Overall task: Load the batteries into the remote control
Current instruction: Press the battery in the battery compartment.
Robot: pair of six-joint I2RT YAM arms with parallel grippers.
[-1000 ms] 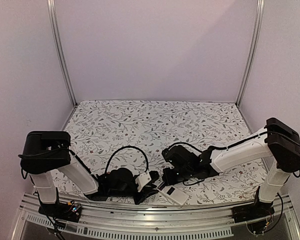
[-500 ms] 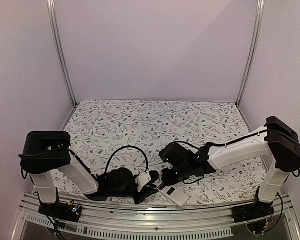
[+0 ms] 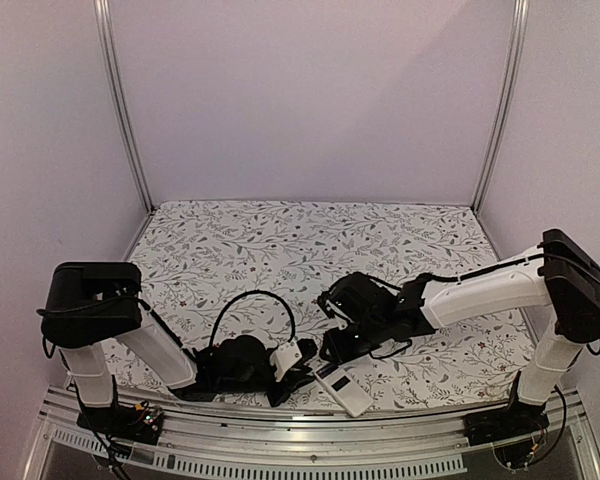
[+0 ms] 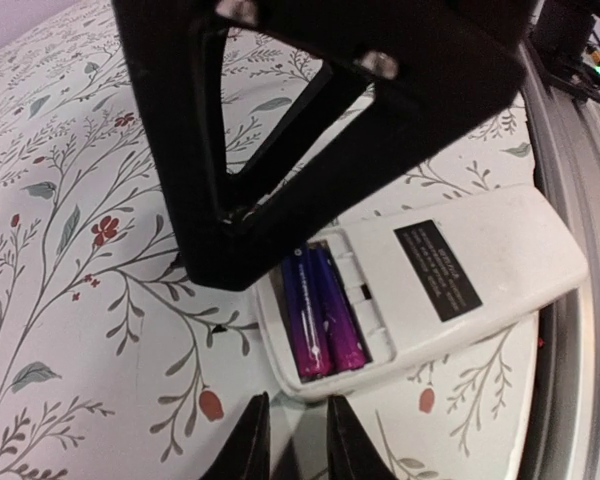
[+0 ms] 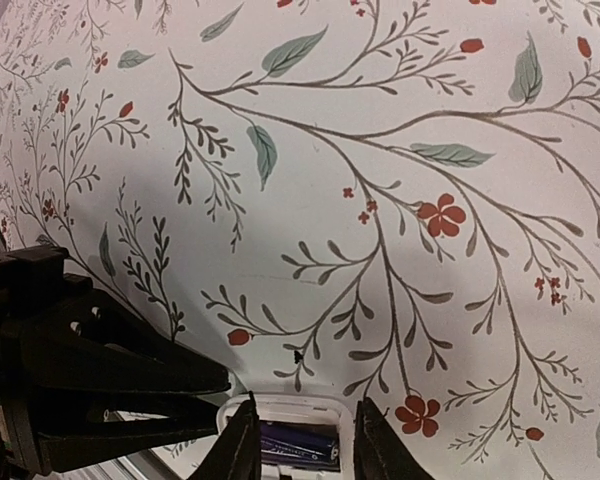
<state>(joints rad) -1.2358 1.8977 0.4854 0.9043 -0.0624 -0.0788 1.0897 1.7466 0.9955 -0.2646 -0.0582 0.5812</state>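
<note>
The remote control (image 4: 460,270) lies back up on the floral cloth near the front edge, also seen as a white bar (image 3: 342,388). Two batteries (image 4: 320,320), purple to magenta, sit side by side in its slot. My right gripper (image 5: 305,445) hovers open over that end, a battery (image 5: 300,447) showing between its fingers; from the left wrist its black fingers (image 4: 230,250) hide the slot's far end. My left gripper (image 4: 295,445) points at the remote's near end with its tips a narrow gap apart. A dim grey patch fills the gap, and any grip is unclear.
A metal rail (image 4: 580,200) runs along the table's front edge just beside the remote, also visible as the rail (image 3: 280,440). Both arms crowd the front middle. The left arm's black fingers (image 5: 100,380) fill the right wrist view's lower left. Lilac walls enclose the floral cloth (image 3: 300,250).
My right gripper's jaws have gone from shut to apart and it has drawn slightly up and back from the remote. The left arm has stayed put and the remote has turned slightly.
</note>
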